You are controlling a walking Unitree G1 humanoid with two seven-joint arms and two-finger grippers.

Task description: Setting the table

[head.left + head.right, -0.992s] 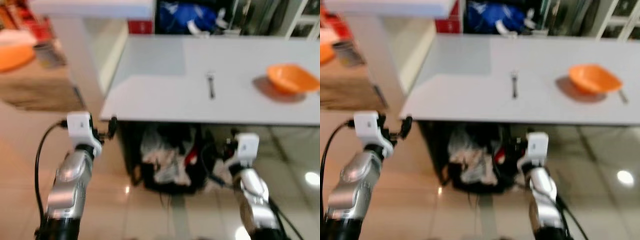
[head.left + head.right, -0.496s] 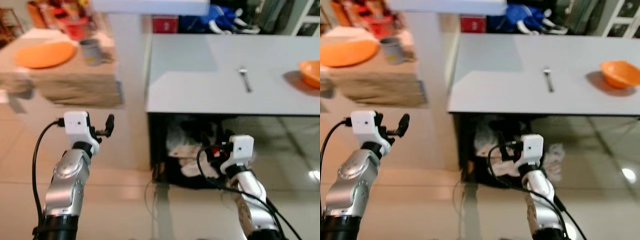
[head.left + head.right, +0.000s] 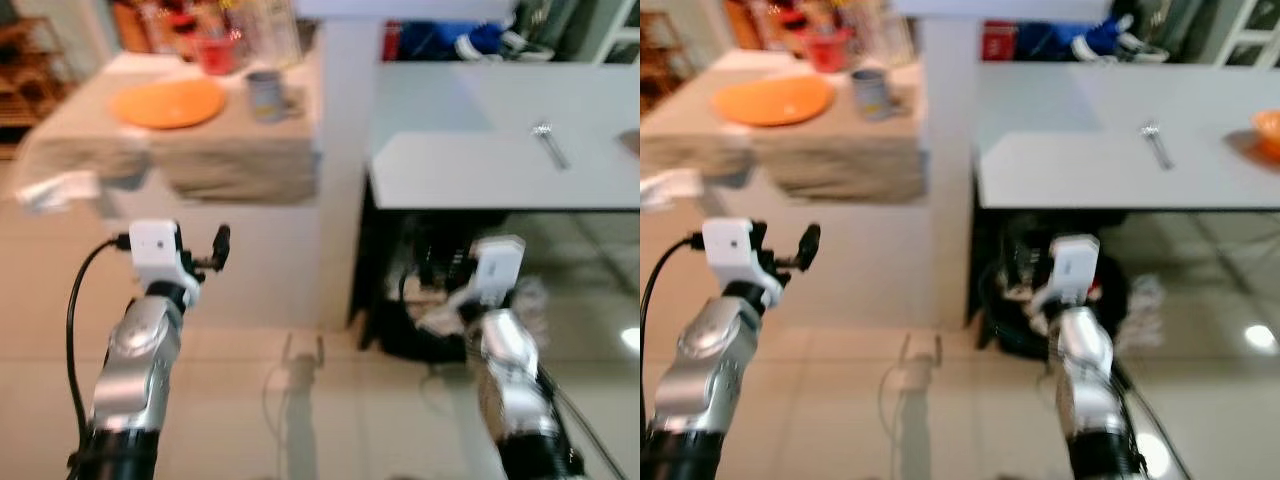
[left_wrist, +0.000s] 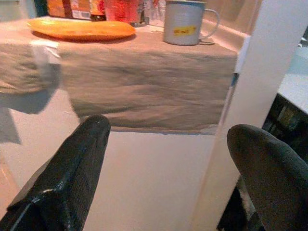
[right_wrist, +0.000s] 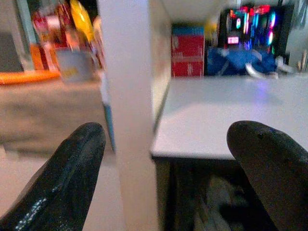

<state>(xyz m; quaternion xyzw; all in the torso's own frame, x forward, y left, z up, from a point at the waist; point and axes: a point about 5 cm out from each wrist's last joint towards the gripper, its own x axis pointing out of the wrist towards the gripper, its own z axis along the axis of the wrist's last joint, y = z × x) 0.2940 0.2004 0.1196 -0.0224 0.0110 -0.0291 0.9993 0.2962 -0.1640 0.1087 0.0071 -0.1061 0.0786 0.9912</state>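
Observation:
An orange plate (image 3: pixel 168 103) and a grey mug (image 3: pixel 264 93) with a yellow label sit on a side table draped in beige cloth (image 3: pixel 190 165), ahead on my left. To the right, a grey table (image 3: pixel 470 150) carries a fork (image 3: pixel 548 144) and an orange bowl (image 3: pixel 1268 134) at the picture's edge. My left gripper (image 3: pixel 218 250) hangs open and empty in front of the cloth table, well short of it. My right gripper (image 5: pixel 163 159) is open too, fingers (image 5: pixel 62 178) spread and empty, facing the white pillar (image 5: pixel 127 96).
The white pillar (image 3: pixel 345 150) stands between the two tables. Bags and cables (image 3: pixel 430 300) are piled under the grey table. Red containers and bottles (image 3: pixel 215 45) crowd the back of the cloth table. Shiny tiled floor (image 3: pixel 300 400) lies below my arms.
The camera has swung left: the cloth table with plate and mug now sits in the left half, and the grey table, fork and bowl have slid right. The left arm keeps its pose; the right gripper has risen and turned slightly.

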